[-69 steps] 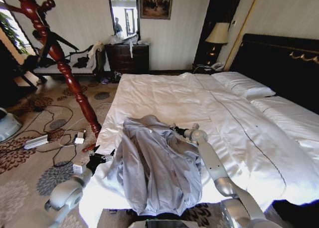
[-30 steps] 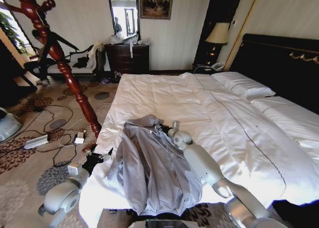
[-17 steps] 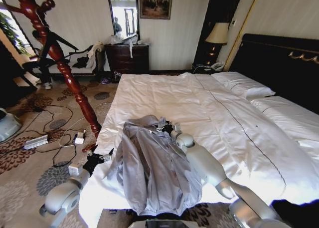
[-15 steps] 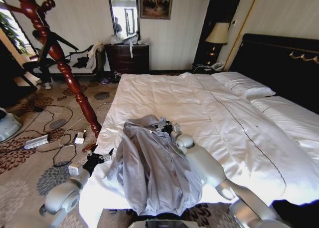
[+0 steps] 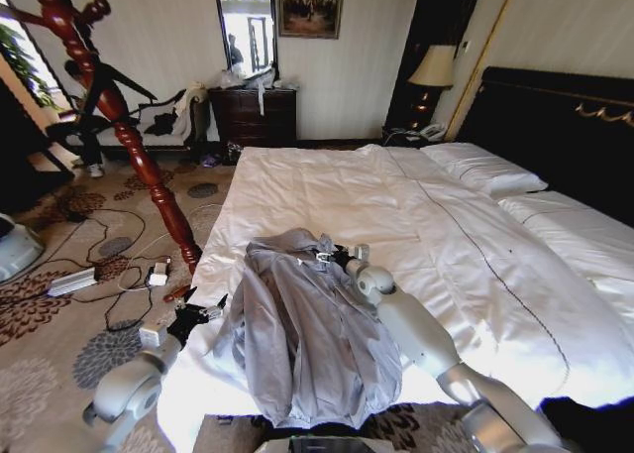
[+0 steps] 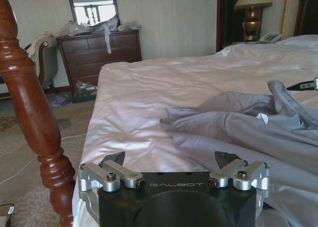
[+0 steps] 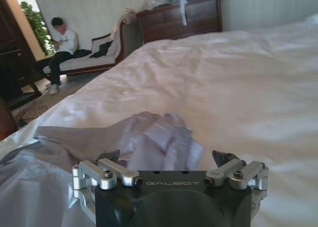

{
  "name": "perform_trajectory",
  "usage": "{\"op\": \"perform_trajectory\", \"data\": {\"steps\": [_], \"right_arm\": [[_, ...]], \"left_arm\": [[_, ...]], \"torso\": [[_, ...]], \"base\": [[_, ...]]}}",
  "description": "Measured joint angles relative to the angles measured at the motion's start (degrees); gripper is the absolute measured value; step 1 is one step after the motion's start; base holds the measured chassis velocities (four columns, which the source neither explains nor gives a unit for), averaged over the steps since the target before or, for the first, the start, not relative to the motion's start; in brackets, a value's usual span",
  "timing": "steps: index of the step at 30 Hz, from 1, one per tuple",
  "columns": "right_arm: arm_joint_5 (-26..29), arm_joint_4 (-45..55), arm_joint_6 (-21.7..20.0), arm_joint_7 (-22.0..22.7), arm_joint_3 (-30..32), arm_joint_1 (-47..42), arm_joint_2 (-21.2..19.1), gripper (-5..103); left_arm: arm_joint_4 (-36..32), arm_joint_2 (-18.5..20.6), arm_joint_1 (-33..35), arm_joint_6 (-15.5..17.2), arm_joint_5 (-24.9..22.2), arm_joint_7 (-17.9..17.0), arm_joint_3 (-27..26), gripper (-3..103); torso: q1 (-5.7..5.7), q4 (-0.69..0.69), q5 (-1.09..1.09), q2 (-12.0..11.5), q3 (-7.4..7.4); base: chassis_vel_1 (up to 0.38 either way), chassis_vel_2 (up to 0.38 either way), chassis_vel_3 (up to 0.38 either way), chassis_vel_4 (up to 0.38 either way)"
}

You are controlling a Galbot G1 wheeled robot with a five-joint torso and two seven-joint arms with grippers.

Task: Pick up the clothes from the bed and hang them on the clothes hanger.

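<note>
Right gripper [image 5: 332,256], jaws open, sits at far collar of thin light grey shirt [image 5: 307,334] on white-duveted bed [image 5: 446,235]; left gripper [image 5: 203,309], open, near-left edge; risk: pinching duvet w/ cloth

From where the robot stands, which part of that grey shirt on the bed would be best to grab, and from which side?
Probably the bunched collar end of the grey shirt, farthest from the robot. It stands in a raised fold off the white duvet, so jaws could close on cloth alone. The right gripper, jaws open, is already there, so coming in nearly level from the right looks simplest.
</note>
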Motion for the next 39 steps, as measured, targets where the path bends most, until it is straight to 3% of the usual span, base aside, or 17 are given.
{"op": "perform_trajectory", "data": {"steps": [10, 21, 28, 30, 37, 39], "right_arm": [[-1.48, -4.66, 0.23, -0.09, 0.00, 1.51, 0.00, 101], [-1.85, -7.36, 0.26, -0.21, -1.62, 2.88, 1.95, 85], [-1.93, -8.18, 0.64, -0.54, -1.72, 2.91, 1.59, 52], [-1.93, -8.21, 0.70, -0.57, -1.83, 2.97, 1.68, 52], [-1.98, -8.34, 0.90, -0.59, -2.70, 3.47, 2.46, 20], [-1.94, -8.27, 0.89, -0.57, -2.74, 3.47, 2.38, 20]], "left_arm": [[0.20, -0.07, -0.97, 0.06, 0.06, -0.12, 1.32, 100], [0.24, -0.17, -0.92, 0.07, -0.05, -0.03, 1.09, 100], [0.40, -0.25, -0.94, 0.01, -0.05, 0.06, 1.11, 100], [0.41, -0.25, -0.94, 0.00, -0.03, 0.07, 1.14, 100], [0.16, -0.28, -0.43, -0.03, -0.05, 0.10, 0.54, 100], [0.14, -0.35, -0.28, -0.05, -0.05, 0.12, 0.38, 100]], "torso": [[0.00, 0.00, -0.01, 0.00, 0.00], [0.00, 0.01, -0.01, 0.00, 0.00], [0.00, -0.01, -0.01, 0.00, 0.00], [0.00, -0.01, -0.01, 0.00, 0.00], [0.00, 0.01, -0.01, 0.00, 0.00], [0.00, 0.01, -0.01, 0.00, 0.00]], "base": [[0.000, 0.000, 0.000, 0.000], [0.000, 0.000, 0.000, 0.000], [0.000, 0.000, 0.000, 0.000], [0.000, 0.000, 0.000, 0.000], [0.000, 0.000, 0.000, 0.000], [0.000, 0.000, 0.000, 0.000]]}}
